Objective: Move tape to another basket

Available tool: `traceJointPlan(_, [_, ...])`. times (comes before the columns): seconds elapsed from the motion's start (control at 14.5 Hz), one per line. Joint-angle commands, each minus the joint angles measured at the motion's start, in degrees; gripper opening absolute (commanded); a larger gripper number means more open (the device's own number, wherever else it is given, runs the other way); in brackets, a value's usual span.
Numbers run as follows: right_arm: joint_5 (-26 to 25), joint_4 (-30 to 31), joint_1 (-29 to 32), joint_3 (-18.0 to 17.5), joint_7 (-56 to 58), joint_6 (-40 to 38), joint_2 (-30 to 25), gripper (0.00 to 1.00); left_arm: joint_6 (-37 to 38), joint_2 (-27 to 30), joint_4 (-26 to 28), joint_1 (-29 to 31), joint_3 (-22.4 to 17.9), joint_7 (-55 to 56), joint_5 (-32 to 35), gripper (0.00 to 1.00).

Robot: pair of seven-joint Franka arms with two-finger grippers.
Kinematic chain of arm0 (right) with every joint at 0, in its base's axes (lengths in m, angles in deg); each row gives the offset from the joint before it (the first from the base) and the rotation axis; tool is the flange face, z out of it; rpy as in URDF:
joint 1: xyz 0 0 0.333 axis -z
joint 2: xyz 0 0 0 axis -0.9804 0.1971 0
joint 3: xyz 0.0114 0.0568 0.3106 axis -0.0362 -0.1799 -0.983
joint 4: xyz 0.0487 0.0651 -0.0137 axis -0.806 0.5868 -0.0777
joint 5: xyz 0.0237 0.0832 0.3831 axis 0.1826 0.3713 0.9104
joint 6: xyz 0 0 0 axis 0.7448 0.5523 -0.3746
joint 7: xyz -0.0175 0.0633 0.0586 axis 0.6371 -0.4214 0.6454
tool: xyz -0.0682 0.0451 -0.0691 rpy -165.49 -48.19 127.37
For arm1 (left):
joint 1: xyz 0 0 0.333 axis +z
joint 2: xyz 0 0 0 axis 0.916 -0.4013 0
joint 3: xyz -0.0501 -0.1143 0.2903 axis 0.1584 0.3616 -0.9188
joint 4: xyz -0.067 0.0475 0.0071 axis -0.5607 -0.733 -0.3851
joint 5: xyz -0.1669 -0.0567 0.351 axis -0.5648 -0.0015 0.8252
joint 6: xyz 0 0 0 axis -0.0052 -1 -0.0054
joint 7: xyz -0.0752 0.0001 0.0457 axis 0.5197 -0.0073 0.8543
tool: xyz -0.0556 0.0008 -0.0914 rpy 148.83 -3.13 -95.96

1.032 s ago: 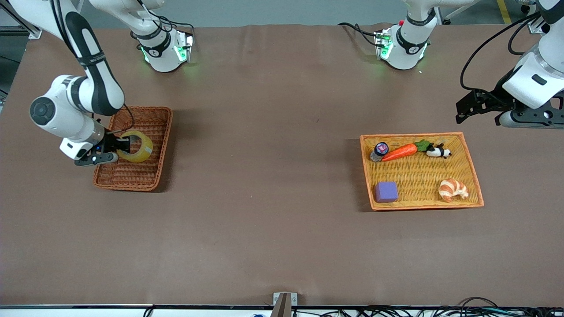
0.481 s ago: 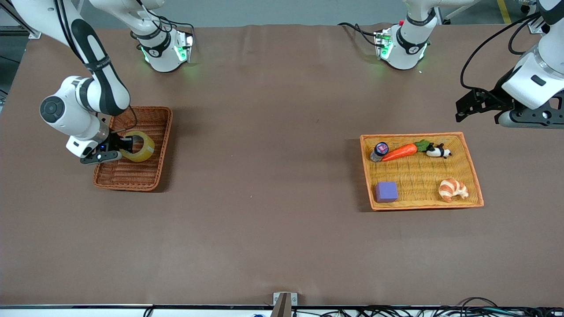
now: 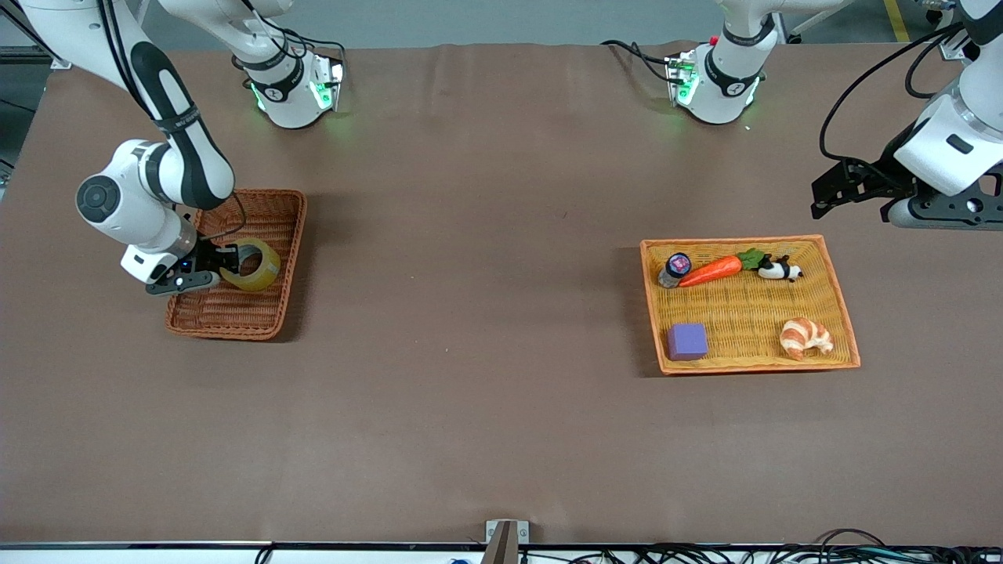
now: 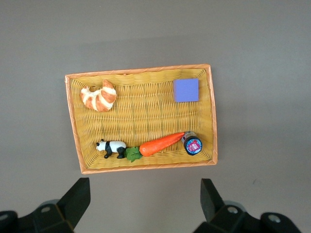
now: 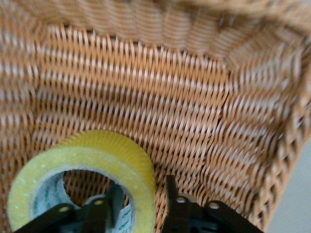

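Observation:
The tape (image 3: 256, 265), a yellowish translucent roll, sits tilted inside the dark reddish-brown wicker basket (image 3: 235, 333) at the right arm's end of the table. My right gripper (image 3: 226, 262) is low in that basket, with one finger inside the roll's hole and the other outside its wall. In the right wrist view the tape (image 5: 92, 155) has a visible gap to the outer finger (image 5: 171, 190), so the right gripper (image 5: 144, 190) is open around the wall. My left gripper (image 3: 820, 197) waits open in the air beside the lighter basket.
The lighter orange-yellow basket (image 3: 752, 240) at the left arm's end holds a carrot (image 3: 711, 270), a panda toy (image 3: 780, 270), a small jar (image 3: 675, 268), a purple block (image 3: 687, 341) and a croissant (image 3: 805, 338). The left wrist view looks down on this basket (image 4: 141, 169).
The right arm carried the tape a little toward the table's middle and lower into the dark basket. Its fingers, shut on the tape's wall before, have parted. The left arm has not moved.

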Motion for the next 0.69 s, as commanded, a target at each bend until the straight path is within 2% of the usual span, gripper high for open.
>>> traceJointPlan(0.0, [-0.57, -7.92, -0.50, -0.68, -5.43, -10.98, -3.61, 1.00, 0.67, -0.89, -1.70, 0.01, -0.14, -0.42, 0.78, 0.99])
traceJointPlan(0.21, [-0.57, -19.96, -1.56, -1.03, -14.83, -26.45, -4.94, 1.00, 0.75, -1.50, -2.40, -0.08, -0.14, 0.20, 0.95, 0.99])
traceJointPlan(0.28, [-0.57, -23.14, -1.82, -1.47, -17.91, -29.46, -5.90, 1.00, 0.75, -1.77, -2.84, -0.08, -0.22, 0.11, 0.95, 0.99])
traceJointPlan(0.41, [-0.66, -27.37, -1.30, -2.96, -21.01, -32.55, -8.53, 1.00, 0.75, -2.21, -4.60, 0.01, -0.23, 0.11, 0.87, 0.99])
traceJointPlan(0.62, [-0.58, -31.16, 0.62, -3.14, -20.67, -34.05, -13.09, 1.00, 0.75, -2.30, -4.96, 0.01, -0.23, 0.20, 0.95, 0.99])
